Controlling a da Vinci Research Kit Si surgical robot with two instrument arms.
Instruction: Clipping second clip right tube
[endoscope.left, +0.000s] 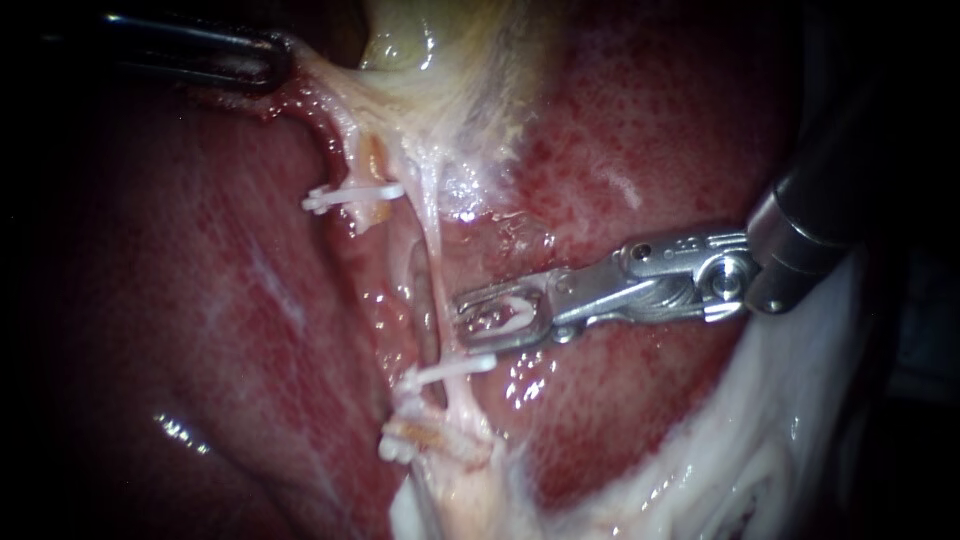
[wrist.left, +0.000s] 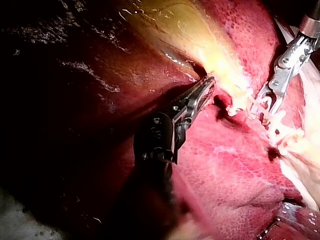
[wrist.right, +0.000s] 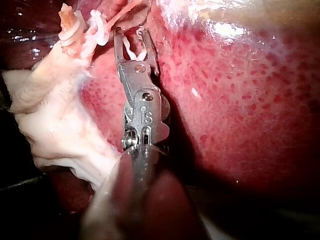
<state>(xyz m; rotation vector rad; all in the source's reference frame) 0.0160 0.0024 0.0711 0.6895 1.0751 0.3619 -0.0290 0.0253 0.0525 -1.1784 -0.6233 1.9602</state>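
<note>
Endoscope view. My left instrument (endoscope.left: 278, 60) enters at the upper left, its jaws clamped on a tissue strand (endoscope.left: 322, 88) beside the gallbladder (endoscope.left: 400, 40), and the strand is drawn taut toward them. The right tube (endoscope.left: 432, 255) runs pale and thin down the middle, over the liver (endoscope.left: 650, 130). A seated clip (endoscope.left: 458, 368) crosses it low down. My right instrument (endoscope.left: 468, 315) comes in level from the right, its jaws spread and gripping a loaded clip (endoscope.left: 508, 314) from both sides. The tips sit just beside the right tube, above the seated clip; I cannot tell whether the tube lies between them. A neighbouring tube (endoscope.left: 345, 145) to the left carries an upper clip (endoscope.left: 355, 194), and a lower clip (endoscope.left: 395, 447) sits on the stump below. In the right wrist view the loaded clip (wrist.right: 133, 53) shows white between the parted jaws.
</note>
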